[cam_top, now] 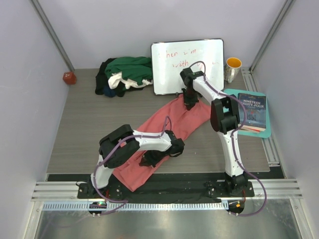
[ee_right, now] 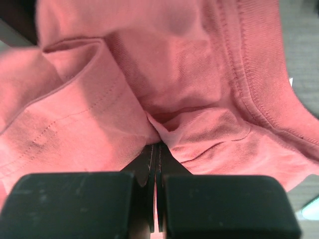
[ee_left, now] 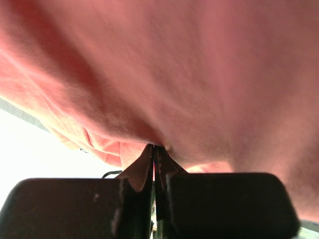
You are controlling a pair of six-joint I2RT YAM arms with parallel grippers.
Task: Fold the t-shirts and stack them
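The salmon-pink t-shirt (cam_top: 169,127) is stretched in a diagonal band from the table's near edge to the whiteboard. My left gripper (cam_top: 149,158) is shut on its near part; the left wrist view shows the jaws pinched on a fold of pink cloth (ee_left: 189,84). My right gripper (cam_top: 189,102) is shut on its far end, with cloth bunched at the fingertips and a stitched hem showing (ee_right: 199,99). The dark green (cam_top: 130,67), white (cam_top: 119,80) and black (cam_top: 103,79) shirts lie heaped at the back left.
A whiteboard (cam_top: 188,64) with red writing leans at the back. A white mug (cam_top: 233,67) with a yellow inside stands at the back right. A book (cam_top: 251,111) lies on a teal tray (cam_top: 267,130) at the right. A red object (cam_top: 69,77) sits at the far left.
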